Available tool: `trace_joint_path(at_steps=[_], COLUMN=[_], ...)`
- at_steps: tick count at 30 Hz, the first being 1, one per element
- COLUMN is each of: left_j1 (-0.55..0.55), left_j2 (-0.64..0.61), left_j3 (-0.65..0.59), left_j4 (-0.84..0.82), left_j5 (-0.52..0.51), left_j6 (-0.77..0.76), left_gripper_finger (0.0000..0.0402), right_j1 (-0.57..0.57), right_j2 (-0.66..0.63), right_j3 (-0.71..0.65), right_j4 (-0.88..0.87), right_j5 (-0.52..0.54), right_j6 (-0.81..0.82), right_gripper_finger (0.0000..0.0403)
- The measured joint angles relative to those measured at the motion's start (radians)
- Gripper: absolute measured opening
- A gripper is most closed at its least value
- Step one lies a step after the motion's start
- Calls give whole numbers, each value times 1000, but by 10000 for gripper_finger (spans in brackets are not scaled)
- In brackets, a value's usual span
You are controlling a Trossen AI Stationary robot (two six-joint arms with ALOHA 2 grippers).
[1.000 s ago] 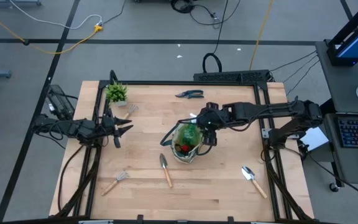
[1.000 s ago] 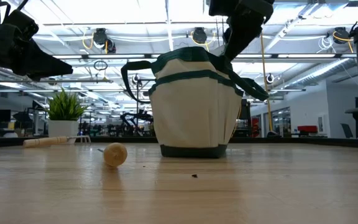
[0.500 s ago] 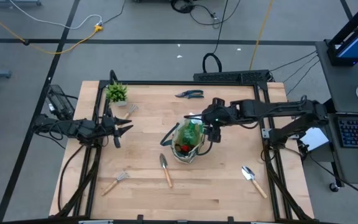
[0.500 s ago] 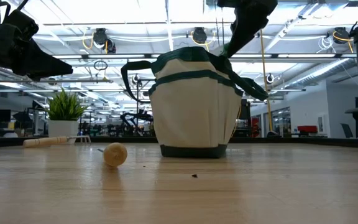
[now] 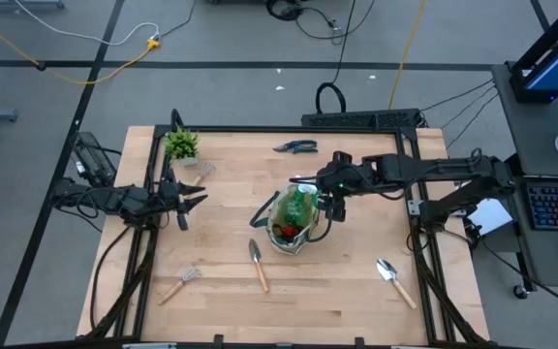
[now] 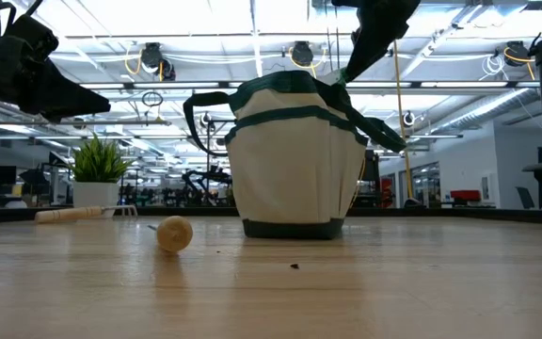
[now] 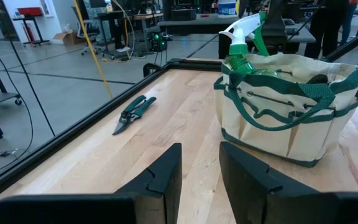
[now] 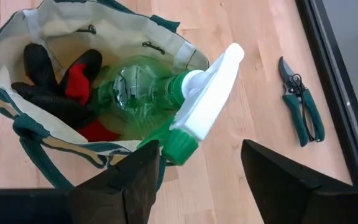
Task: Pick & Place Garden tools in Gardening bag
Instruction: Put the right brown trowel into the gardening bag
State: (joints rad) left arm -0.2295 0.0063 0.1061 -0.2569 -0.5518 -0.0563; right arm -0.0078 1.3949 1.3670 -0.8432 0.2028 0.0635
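**Spray bottle in the bag, right claw spread above it**

The beige canvas gardening bag [image 5: 293, 223] stands mid-tabletop [image 5: 231, 291], holding a green plastic spray bottle [image 8: 160, 106]. The right claw [image 8: 194, 171] hovers over it, fingers spread, pinching nothing. Dark pruning shears [image 5: 295, 147] lie near the far edge. The left claw [image 7: 199, 165] waits at the left edge, fingers nearly together, empty.

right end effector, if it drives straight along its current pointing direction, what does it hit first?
Most likely the green spray bottle's white trigger head, which sits directly between the open right end effector fingers, sticking up out of the beige canvas bag. Depth is unclear, so treat that as a likely first contact.
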Motion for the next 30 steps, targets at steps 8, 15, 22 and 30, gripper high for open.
trace_joint_path(at_steps=[8, 15, 22, 30], left_j1=[0, 0, 0, 0], left_j2=[0, 0, 0, 0], left_j3=[0, 0, 0, 0], left_j4=[0, 33, 53, 53], left_j5=[0, -4, -25, -25], left_j6=[0, 0, -1, -1], left_gripper_finger=[113, 113, 113, 113], right_j1=[0, -11, -72, -202], right_j2=[-56, -128, -177, -187], right_j3=[-1, -1, -1, -1], right_j4=[18, 32, 48, 63], right_j5=[-49, -18, 10, 10], right_j6=[45, 72, 81, 23], right_gripper_finger=[222, 222, 222, 222])
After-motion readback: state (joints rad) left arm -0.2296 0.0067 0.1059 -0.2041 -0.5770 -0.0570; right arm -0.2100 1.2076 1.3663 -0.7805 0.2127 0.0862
